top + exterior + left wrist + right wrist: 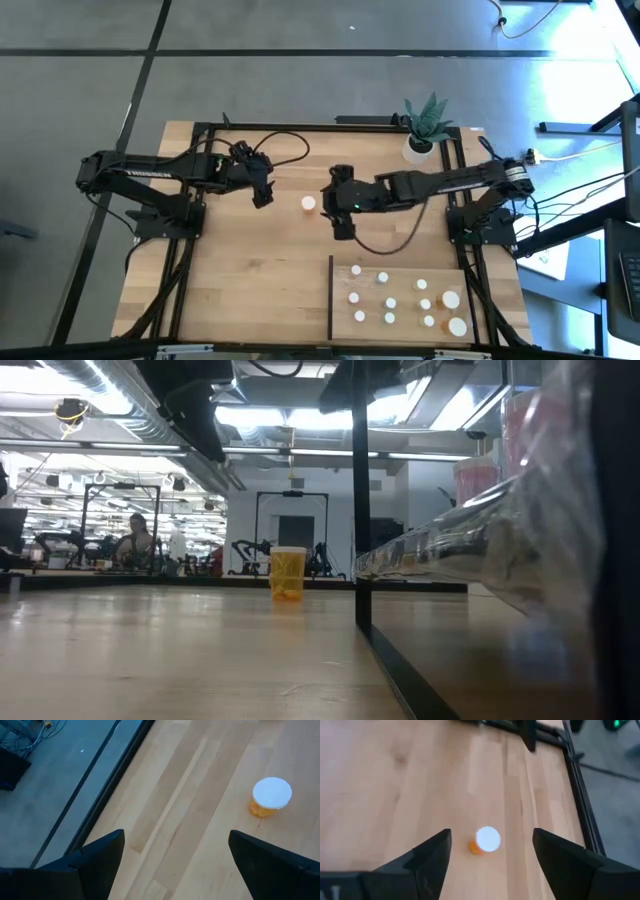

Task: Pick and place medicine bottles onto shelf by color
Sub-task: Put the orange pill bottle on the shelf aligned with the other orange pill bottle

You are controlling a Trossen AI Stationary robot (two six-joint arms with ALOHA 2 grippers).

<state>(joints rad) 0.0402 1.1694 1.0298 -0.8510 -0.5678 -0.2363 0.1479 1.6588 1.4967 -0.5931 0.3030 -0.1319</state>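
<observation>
Even overhead light, soft shadows; ceiling glare in low view; right-wrist view blurred

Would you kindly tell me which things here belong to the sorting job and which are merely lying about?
Job:
- orange bottle standing alone on the table
- bottles already on the shelf
- shelf

Lying about:
- potted plant at the table's far edge

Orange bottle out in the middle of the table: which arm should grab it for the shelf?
Probably right. The orange bottle stands alone between both grippers, but the right gripper is open, a bit nearer, with the bottle centred between its fingers, and the shelf lies on that arm's side. The left gripper is open too, but farther from the shelf.
</observation>
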